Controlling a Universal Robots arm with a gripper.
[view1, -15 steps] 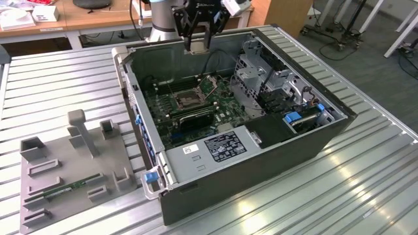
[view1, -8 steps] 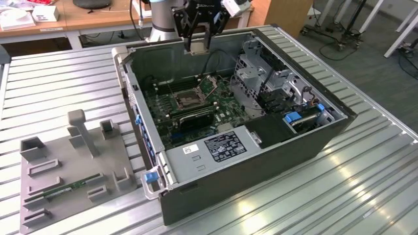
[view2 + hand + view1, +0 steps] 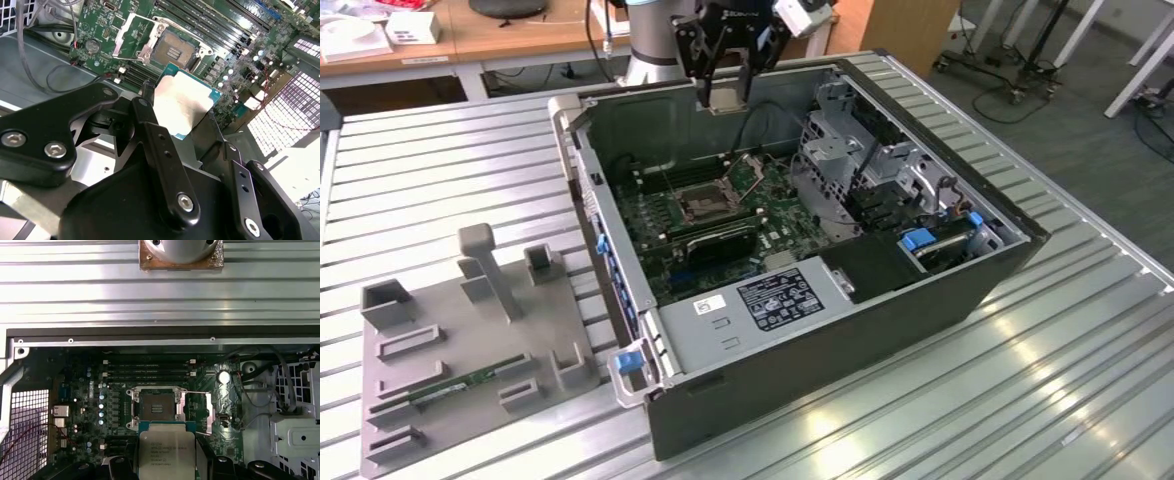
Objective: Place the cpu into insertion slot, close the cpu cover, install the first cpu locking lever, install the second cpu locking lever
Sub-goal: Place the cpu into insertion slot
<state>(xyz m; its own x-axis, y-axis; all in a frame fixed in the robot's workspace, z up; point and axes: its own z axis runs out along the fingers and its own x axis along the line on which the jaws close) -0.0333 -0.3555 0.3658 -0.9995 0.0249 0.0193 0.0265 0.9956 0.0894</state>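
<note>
silver-tan cpu clamped in the hand, apart from the insertion slot.

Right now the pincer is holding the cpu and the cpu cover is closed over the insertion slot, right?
No: the cpu cover stands open beside the insertion slot, as the first wrist view shows. The pincer does hold the cpu.

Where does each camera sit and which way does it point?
Exterior view: off the arm, looking down into the open computer case; arm and hand holding the cpu show.
First wrist view: on the arm, squarely facing the insertion slot; hand's edge shows.
Second wrist view: on the arm, slanting past the fingers.
Both wrist views share cpu, insertion slot.
</note>
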